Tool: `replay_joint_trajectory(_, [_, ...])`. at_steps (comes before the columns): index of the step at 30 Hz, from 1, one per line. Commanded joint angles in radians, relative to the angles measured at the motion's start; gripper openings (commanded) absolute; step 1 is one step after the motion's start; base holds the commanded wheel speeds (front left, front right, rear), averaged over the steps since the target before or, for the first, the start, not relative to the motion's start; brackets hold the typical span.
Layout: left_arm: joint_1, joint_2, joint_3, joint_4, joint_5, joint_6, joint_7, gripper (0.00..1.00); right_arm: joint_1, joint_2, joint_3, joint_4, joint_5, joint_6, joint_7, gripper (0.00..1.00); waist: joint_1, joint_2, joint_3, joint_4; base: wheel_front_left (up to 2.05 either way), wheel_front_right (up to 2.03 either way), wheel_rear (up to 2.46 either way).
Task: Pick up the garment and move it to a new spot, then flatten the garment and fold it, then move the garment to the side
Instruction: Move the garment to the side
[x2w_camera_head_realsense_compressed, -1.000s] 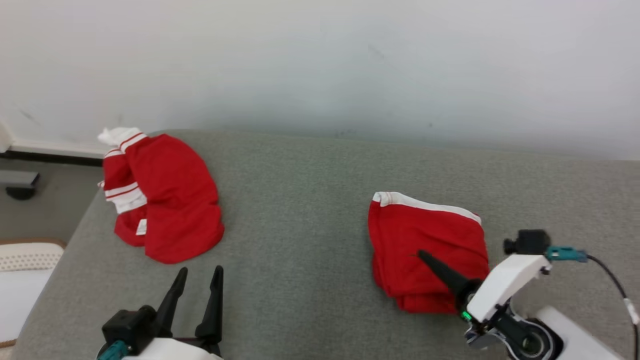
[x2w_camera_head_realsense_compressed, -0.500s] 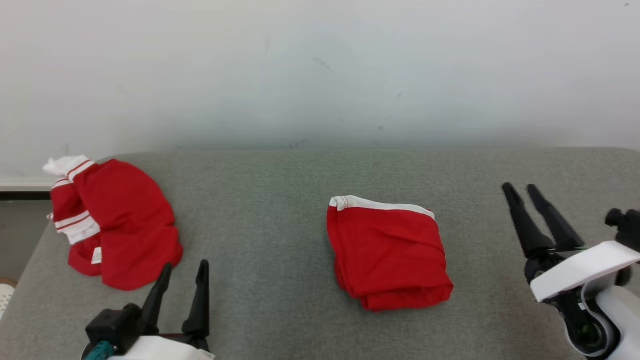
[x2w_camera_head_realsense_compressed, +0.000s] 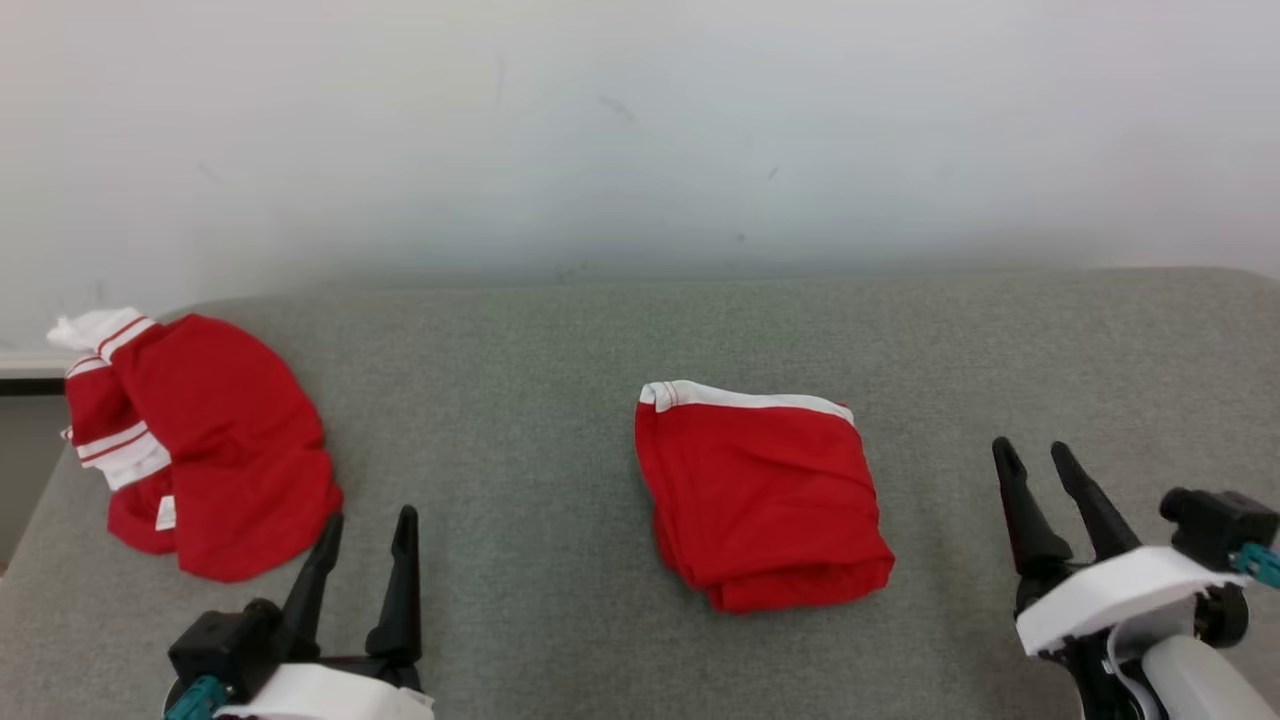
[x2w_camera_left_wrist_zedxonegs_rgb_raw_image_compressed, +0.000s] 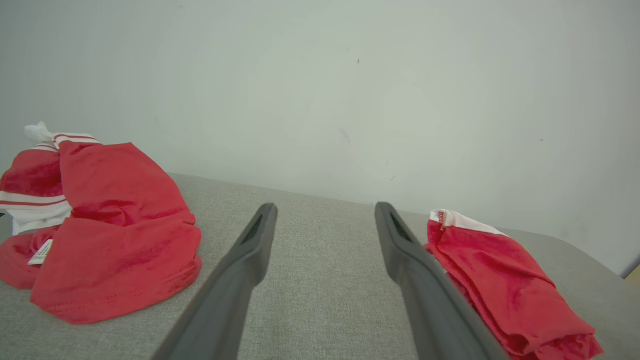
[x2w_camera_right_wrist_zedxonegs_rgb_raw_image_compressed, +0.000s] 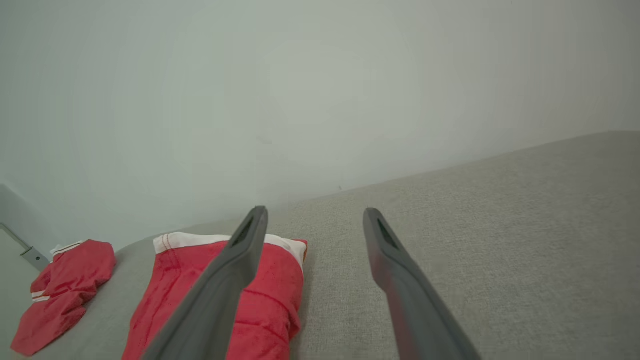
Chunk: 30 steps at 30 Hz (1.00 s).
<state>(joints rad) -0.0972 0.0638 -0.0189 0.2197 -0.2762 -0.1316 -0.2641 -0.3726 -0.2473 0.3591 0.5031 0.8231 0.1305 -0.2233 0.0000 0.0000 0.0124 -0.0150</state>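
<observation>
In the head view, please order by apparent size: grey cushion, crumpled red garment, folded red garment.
1. grey cushion, largest.
2. crumpled red garment and folded red garment: nearly alike, so unranked.

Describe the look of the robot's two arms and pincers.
The left pincer and right pincer each have two long, tapering dark fingers, rounded at the tips in the wrist views. Each sits on a white shell beside a black camera block with a teal connector.
</observation>
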Motion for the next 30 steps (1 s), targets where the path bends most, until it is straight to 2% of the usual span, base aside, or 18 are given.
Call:
replay_joint_trajectory(1, [-0.012, -0.001, -0.003, -0.002, -0.004, 0.002, 0.0, 1.0, -0.044, 0.009, 0.004, 0.031, -0.005, 0.0, 0.021, 1.0, 0.0, 0.0, 0.015, 0.013, 0.0, 0.0, 0.0])
replay_joint_trajectory(9, [-0.046, -0.004, -0.026, 0.013, -0.024, 0.002, 0.0, 1.0, -0.207, 0.059, 0.081, 0.255, -0.041, 0.0, 0.127, 1.0, 0.0, 0.0, 0.061, 0.093, 0.0, 0.0, 0.0])
replay_joint_trajectory(18, [-0.055, -0.006, -0.032, 0.028, -0.033, 0.002, 0.0, 1.0, -0.322, 0.078, 0.129, 0.524, -0.035, 0.0, 0.294, 1.0, 0.0, 0.0, 0.071, 0.17, 0.0, 0.0, 0.0])
replay_joint_trajectory(24, [-0.054, -0.007, -0.032, 0.029, -0.035, 0.002, 0.0, 1.0, -0.344, 0.103, 0.139, 0.604, -0.01, 0.0, 0.365, 1.0, 0.0, 0.0, 0.075, 0.186, 0.0, 0.0, 0.0])
replay_joint_trajectory(25, [-0.054, -0.008, -0.031, 0.029, -0.033, 0.002, 0.0, 1.0, -0.344, 0.107, 0.139, 0.618, -0.005, 0.0, 0.38, 0.95, 0.0, 0.0, 0.076, 0.187, 0.0, 0.0, 0.0])
replay_joint_trajectory(26, [-0.055, -0.008, -0.031, 0.03, -0.032, 0.002, 0.0, 1.0, -0.346, 0.11, 0.144, 0.63, -0.003, 0.0, 0.396, 0.77, 0.0, 0.0, 0.078, 0.187, 0.0, 0.0, 0.0])
replay_joint_trajectory(27, [-0.057, -0.008, -0.03, 0.03, -0.032, 0.002, 0.0, 1.0, -0.349, 0.114, 0.151, 0.636, -0.003, 0.0, 0.406, 0.47, 0.0, 0.0, 0.078, 0.187, 0.0, 0.0, 0.0])
replay_joint_trajectory(28, [-0.058, -0.008, -0.029, 0.031, -0.032, 0.002, 0.0, 1.0, -0.349, 0.117, 0.153, 0.637, 0.005, 0.0, 0.412, 0.3, 0.0, 0.0, 0.079, 0.186, 0.0, 0.0, 0.0])
replay_joint_trajectory(29, [-0.059, -0.008, -0.028, 0.032, -0.031, 0.002, 0.0, 1.0, -0.348, 0.117, 0.154, 0.638, 0.01, 0.0, 0.411, 0.0, 0.0, 0.0, 0.079, 0.185, 0.0, 0.0, 0.0])
replay_joint_trajectory(30, [-0.06, -0.008, -0.029, 0.033, -0.029, 0.002, 0.0, 1.0, -0.349, 0.115, 0.157, 0.638, 0.013, -0.001, 0.409, 0.0, 0.0, 0.0, 0.078, 0.183, 0.0, 0.0, 0.0])
